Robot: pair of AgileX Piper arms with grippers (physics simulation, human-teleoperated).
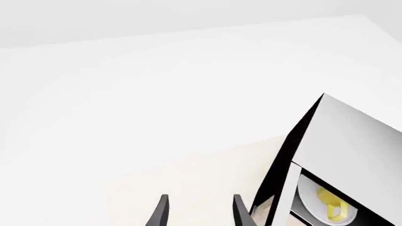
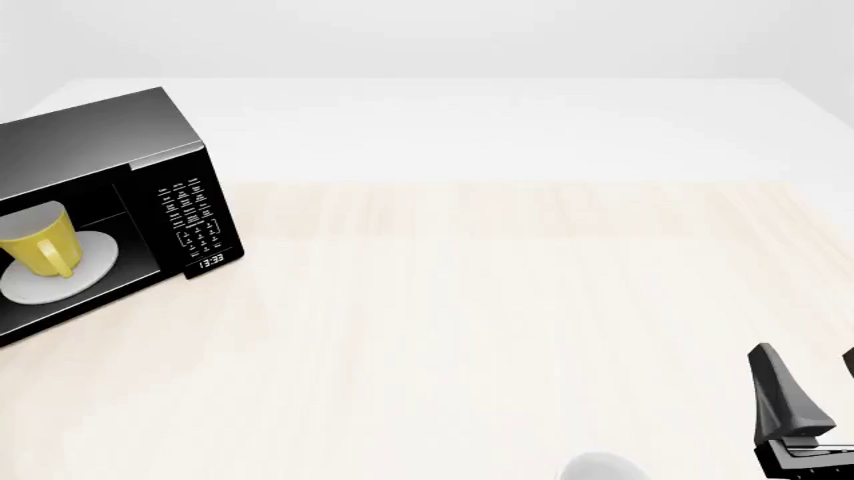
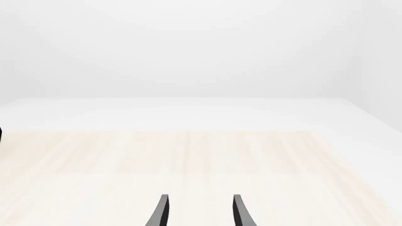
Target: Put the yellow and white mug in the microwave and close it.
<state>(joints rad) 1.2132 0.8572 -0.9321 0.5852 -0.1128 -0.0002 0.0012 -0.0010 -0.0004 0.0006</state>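
At the front view's left edge, our yellow and white mug [image 2: 38, 250] sits inside the microwave [image 2: 100, 150] (door apparently unshut), both end effectors [image 1: 197, 212] [image 3: 197, 212] apart, empty.

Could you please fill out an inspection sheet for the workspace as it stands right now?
Surface: pale wood-grain table, with a white floor beyond it.
Job's things: yellow and white mug sits on the white turntable plate inside the microwave; the cavity is visible and the door's position cannot be told.
Clutter: a white rounded object at the near table edge, cut off by the frame.
Grippers: left gripper open and empty, near the microwave; right gripper open and empty over the table.
Cables: nothing seen.
Surroundings: plain white walls.
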